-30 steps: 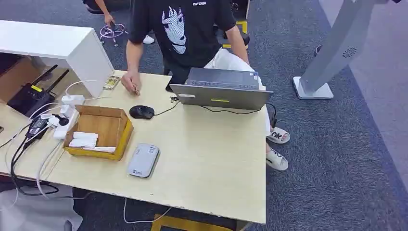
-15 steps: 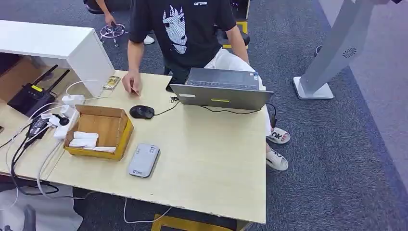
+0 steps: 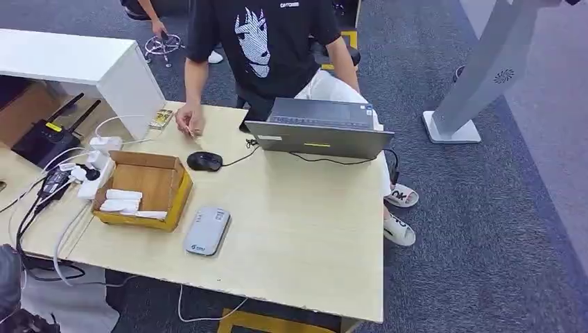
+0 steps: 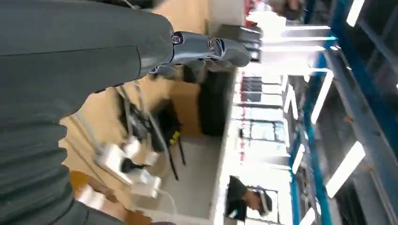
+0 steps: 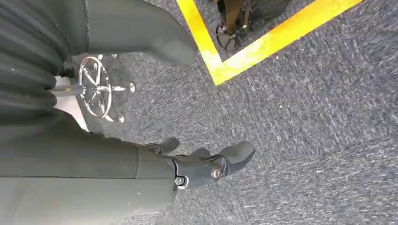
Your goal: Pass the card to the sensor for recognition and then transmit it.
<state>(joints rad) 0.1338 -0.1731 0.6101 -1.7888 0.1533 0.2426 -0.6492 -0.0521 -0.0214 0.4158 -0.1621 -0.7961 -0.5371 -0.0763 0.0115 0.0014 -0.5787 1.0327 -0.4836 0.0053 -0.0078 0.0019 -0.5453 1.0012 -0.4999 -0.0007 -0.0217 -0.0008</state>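
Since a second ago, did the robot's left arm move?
Yes. The left hand has come up into the head view's lower left corner, beside the table edge, where earlier there was mostly a whitish-grey shape. It holds nothing.

Left hand (image 4: 141, 51) empty, fingers (image 4: 225, 47) extended; white power strip (image 4: 126, 164) w/ cables nearby; black router (image 4: 213, 103) beyond.
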